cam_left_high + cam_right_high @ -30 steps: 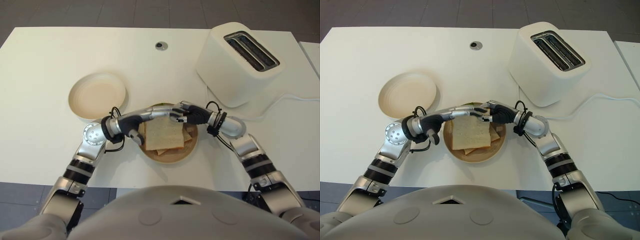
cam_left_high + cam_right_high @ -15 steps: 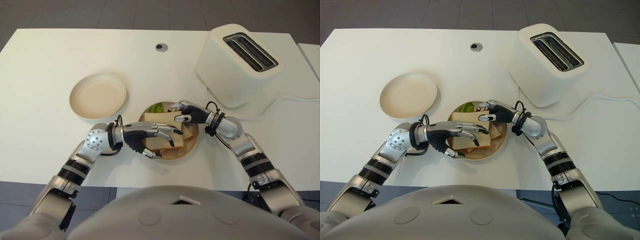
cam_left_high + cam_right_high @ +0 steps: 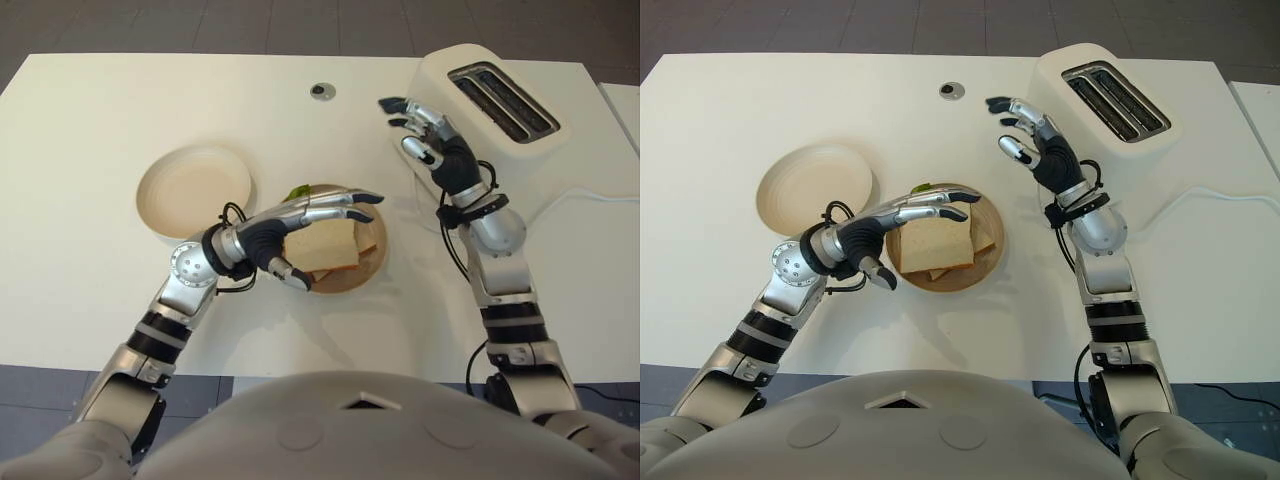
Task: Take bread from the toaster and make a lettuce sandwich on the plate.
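White table [image 3: 100,120] carries a tan plate [image 3: 345,285] near its middle, with stacked bread [image 3: 322,248] slices lying on it and a bit of green lettuce [image 3: 299,191] peeking out at the plate's far left edge. Left hand [image 3: 268,237] hovers over the plate's left side, fingers stretched out rightward above the bread and holding nothing. Right hand [image 3: 437,150] is up in the air just left of the toaster [image 3: 520,150], fingers spread wide and empty. Further left sits an empty round dish [image 3: 195,190], apart from the plate.
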